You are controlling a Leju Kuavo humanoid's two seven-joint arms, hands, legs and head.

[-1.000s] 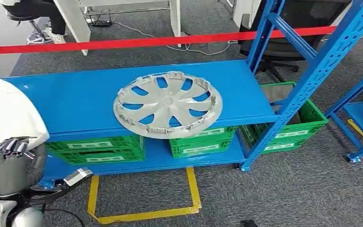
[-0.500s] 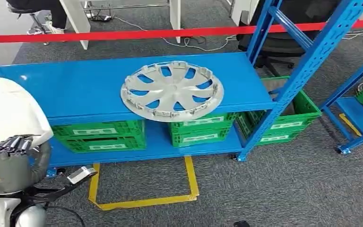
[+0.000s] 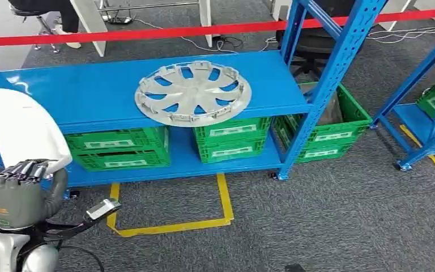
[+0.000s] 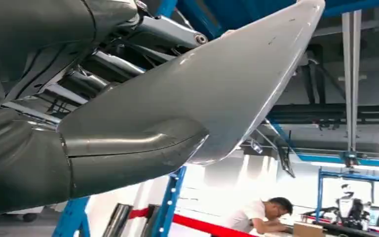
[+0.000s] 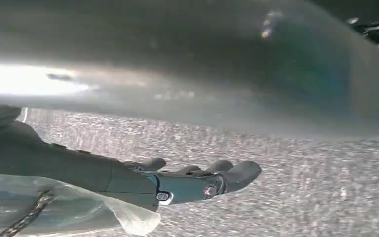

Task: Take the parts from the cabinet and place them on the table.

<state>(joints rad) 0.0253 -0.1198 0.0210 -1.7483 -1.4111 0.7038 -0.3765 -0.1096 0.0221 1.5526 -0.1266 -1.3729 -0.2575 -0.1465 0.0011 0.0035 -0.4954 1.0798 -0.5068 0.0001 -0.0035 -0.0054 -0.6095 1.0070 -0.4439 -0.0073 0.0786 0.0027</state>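
The whole head view has shifted since a second ago: my camera has moved, so the blue shelf (image 3: pixel 90 102) and the wheel cover (image 3: pixel 193 93) now sit further left and higher in the picture. The wheel cover itself lies where it was on the shelf.

My left robot hand (image 3: pixel 20 190) grips a white curved panel (image 3: pixel 22 133) at its lower edge, fingers (image 3: pixel 20 170) curled over the rim; in the left wrist view the thumb (image 4: pixel 128 148) presses against the panel's pale underside. My right robot hand (image 5: pixel 187 180) hangs released over grey carpet (image 5: pixel 301 187), fingers loosely spread, holding nothing.

The panel is smooth, glossy white, held upright at my left side, in front of the shelf's left end. Green crates (image 3: pixel 119 148) sit on the lower shelf.
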